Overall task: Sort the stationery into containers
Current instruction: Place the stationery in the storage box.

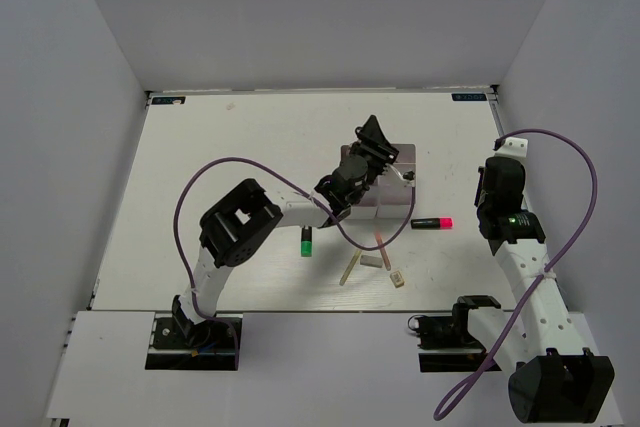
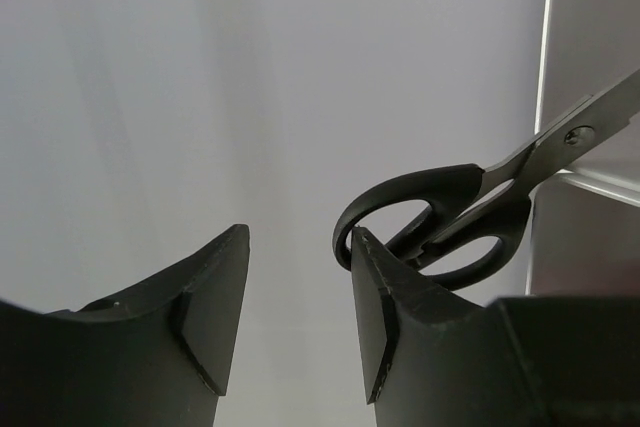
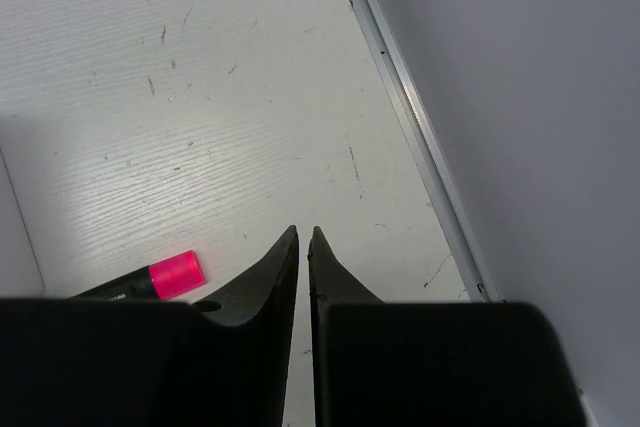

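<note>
The left tool (image 2: 298, 247) hangs spread over the bins (image 1: 404, 157). The scissors (image 2: 430, 179) are just by one fingertip, handle loops nearest, blades pointing away (touching it or not, I cannot tell). The right tool (image 3: 303, 237), pinched shut on nothing, sits farther off.

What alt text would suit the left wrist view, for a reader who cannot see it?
The open left hand shows two black fingers at the bottom, with nothing between them. Black-handled scissors are at the right, one handle loop by the right finger's tip (touching it or not cannot be told), blades pointing up-right.
</note>
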